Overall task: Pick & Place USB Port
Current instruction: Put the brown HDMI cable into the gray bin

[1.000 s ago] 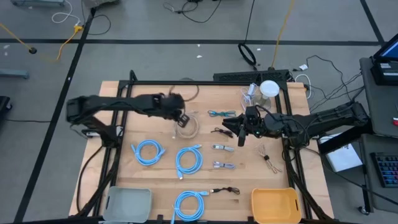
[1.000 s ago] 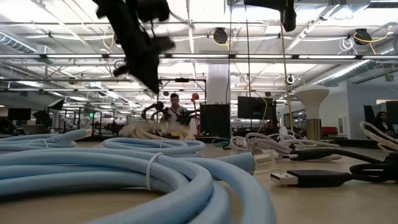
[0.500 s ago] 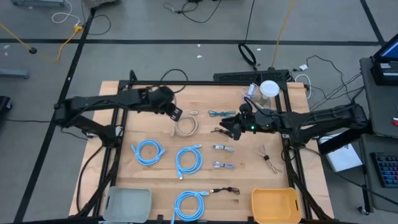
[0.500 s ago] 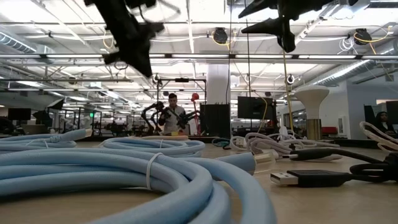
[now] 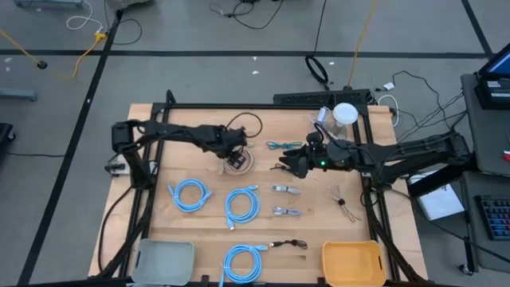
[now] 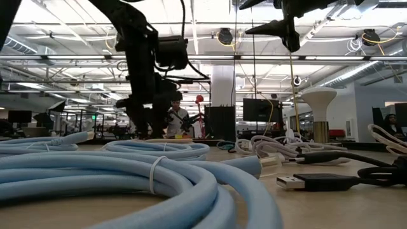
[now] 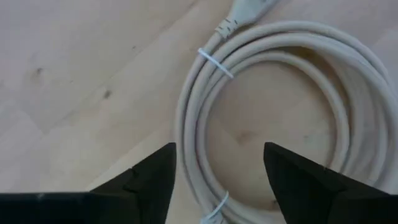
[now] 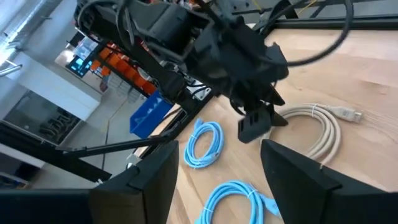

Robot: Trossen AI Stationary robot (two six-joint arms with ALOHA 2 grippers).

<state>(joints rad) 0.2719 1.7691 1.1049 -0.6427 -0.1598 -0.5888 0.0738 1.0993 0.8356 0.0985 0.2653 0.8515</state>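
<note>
The left end effector [image 5: 235,156] hangs low over the coiled beige cable [image 7: 280,118] on the table [image 5: 159,231], fingers apart around one side of the coil. Farther right, the right end effector [image 5: 293,164] hovers, fingers spread, holding nothing.

Green bin [image 5: 165,260], orange bin [image 5: 353,262], white cup [image 5: 345,114], person beyond table [image 6: 175,117]

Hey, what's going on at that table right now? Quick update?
Left gripper open, low over beige coiled cable. Right gripper open, raised mid-table. Nothing held. Nothing in the way.
</note>
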